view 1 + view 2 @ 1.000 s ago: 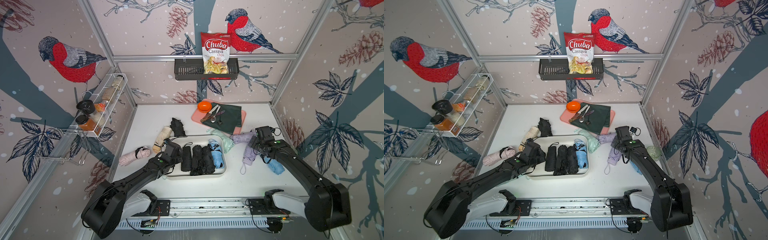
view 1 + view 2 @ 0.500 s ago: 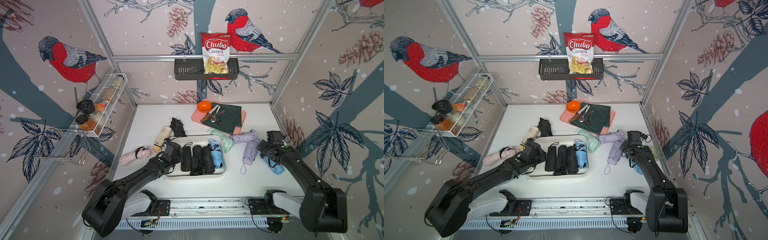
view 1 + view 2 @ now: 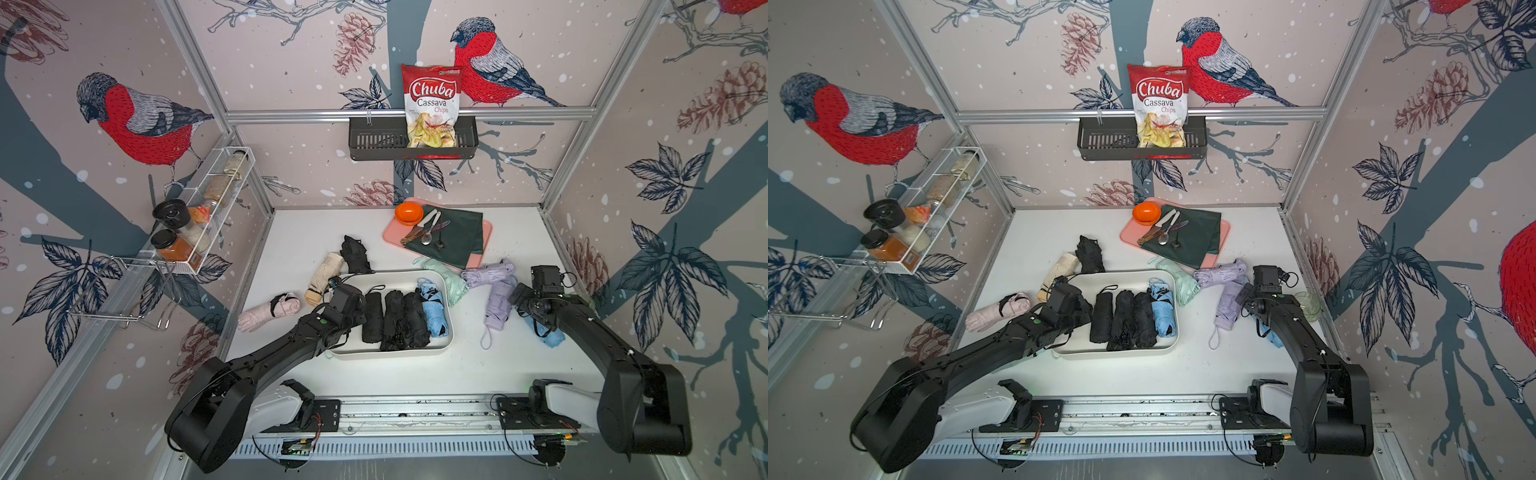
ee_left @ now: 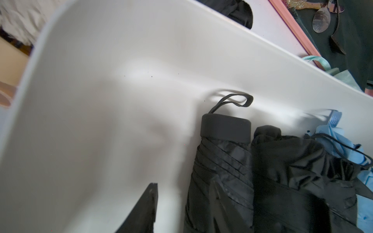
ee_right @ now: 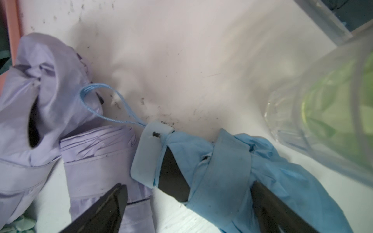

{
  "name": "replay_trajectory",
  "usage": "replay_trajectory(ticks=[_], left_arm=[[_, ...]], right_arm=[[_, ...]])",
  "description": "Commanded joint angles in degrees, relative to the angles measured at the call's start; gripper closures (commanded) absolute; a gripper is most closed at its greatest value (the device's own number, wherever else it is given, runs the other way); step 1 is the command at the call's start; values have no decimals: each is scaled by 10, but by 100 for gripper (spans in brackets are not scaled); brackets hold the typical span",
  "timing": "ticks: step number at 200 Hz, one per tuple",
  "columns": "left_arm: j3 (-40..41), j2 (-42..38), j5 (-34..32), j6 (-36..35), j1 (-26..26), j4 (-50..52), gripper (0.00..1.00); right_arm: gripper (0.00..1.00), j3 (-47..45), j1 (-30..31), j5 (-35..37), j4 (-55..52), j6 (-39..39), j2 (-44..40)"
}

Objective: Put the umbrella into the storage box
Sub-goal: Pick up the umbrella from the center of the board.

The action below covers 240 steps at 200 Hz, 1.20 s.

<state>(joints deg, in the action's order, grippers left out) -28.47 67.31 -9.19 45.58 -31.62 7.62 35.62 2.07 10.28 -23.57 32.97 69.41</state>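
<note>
Storage box (image 3: pixel 415 351) is looking cream-white, holding blk umbrellas (image 3: pixel 395 320) + lt-blue umbrella (image 3: pixel 434 318); outside are showing lilac umbrellas (image 3: pixel 498 299), mint umbrella (image 3: pixel 451 282), beige umbrella (image 3: pixel 326 272), pale-pink umbrella (image 3: pixel 266 313), pink tray (image 3: pixel 391 236), dk-green cloth (image 3: pixel 461 237), orange bowl (image 3: pixel 408 212).

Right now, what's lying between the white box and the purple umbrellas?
A mint-green folded umbrella lies between the storage box and the purple umbrellas, in both top views.

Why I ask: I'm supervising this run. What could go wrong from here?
1. The open right end effector straddles the light blue umbrella, but one finger is over the lilac umbrella beside it; closing may pinch both.
2. The clear glass sits close by; lifting could knock it.
3. The left end effector is low in the storage box beside the black umbrella, possibly blocking the free space.
</note>
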Motion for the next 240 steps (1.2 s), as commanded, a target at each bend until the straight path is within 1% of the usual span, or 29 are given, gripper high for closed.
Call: replay_trajectory(ticks=[1, 37, 52, 66, 82, 93, 121, 179, 182, 205, 222, 240], left_arm=[[-3, 3, -8, -6, 0, -14, 54], [-3, 4, -10, -6, 0, -14, 54], [-3, 4, -10, -7, 0, -14, 54], [-3, 0, -10, -7, 0, -14, 54], [-1, -1, -10, -7, 0, -14, 54], [1, -2, -10, -7, 0, -15, 54], [5, -3, -5, -7, 0, -23, 53], [7, -9, -2, -8, 0, -24, 52], [7, -10, -2, -7, 0, -24, 52], [8, -10, -1, -6, 0, -25, 51], [7, -10, -1, -8, 0, -24, 51], [5, -10, -1, -8, 0, -23, 51]], right_arm=[[1, 1, 20, -91, 24, 19, 10], [0, 15, 75, -129, 48, 45, 21], [1, 35, 100, -126, 37, 48, 21], [2, 58, 108, -109, 13, 39, 21], [1, 77, 99, -77, -15, 21, 15], [0, 82, 76, -67, -29, 11, 10], [0, 65, 15, -81, -23, -15, 6], [1, 33, -25, -91, -5, -39, 21], [1, 30, -26, -91, -4, -39, 34], [1, 6, -32, -117, 4, -36, 33], [0, -11, -30, -151, 8, -27, 27], [0, -21, -25, -177, -3, -17, -12]])
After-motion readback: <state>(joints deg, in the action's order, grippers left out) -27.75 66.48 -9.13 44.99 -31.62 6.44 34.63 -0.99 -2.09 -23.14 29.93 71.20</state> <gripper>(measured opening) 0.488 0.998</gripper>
